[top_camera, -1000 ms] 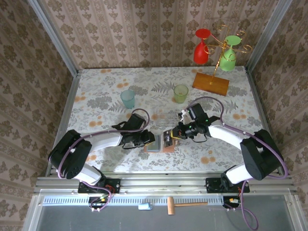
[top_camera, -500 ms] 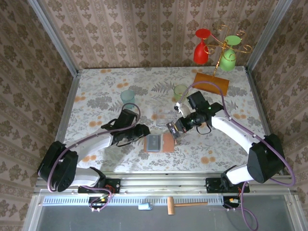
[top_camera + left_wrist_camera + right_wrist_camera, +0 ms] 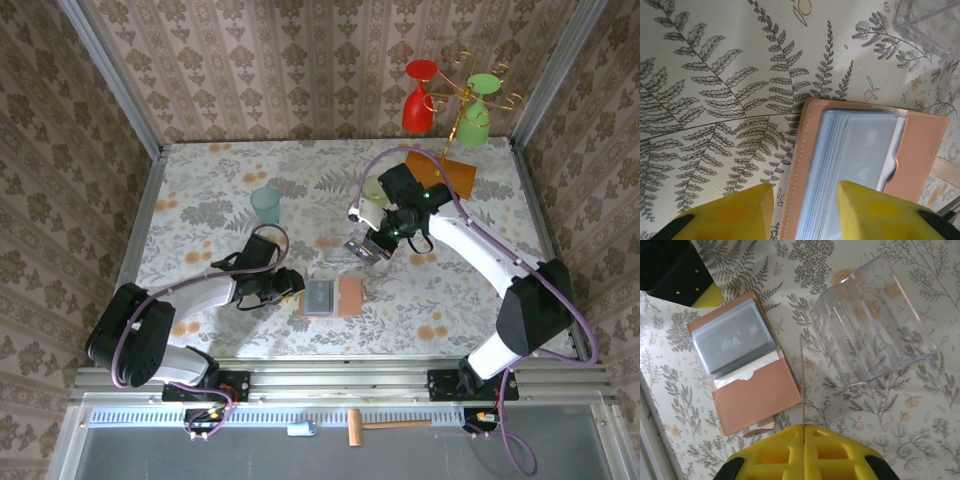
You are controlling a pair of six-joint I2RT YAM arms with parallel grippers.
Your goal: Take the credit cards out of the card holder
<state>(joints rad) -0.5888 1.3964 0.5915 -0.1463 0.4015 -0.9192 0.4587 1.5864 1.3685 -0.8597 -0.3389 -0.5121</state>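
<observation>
Where card holder (image 3: 757, 390) lies, clear tray (image 3: 875, 320) stands near.

The card holder (image 3: 334, 297) lies open, grey-blue pockets up. The left gripper (image 3: 292, 287) sits just left of it. The right gripper (image 3: 365, 247) hangs beyond it, slightly right, pinching a credit card (image 3: 357, 248). A clear tray (image 3: 336, 243) lies just beyond the holder, and a teal cup (image 3: 266, 205) stands farther beyond, to the left.

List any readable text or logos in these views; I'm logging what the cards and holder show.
"Vip": pale letters on the top grey pocket of the card holder.
Small mark beside it: too small to read.
Credit card pinched in the right gripper: seen edge-on up close and face-on but tiny from above, nothing readable.
No other text.
</observation>
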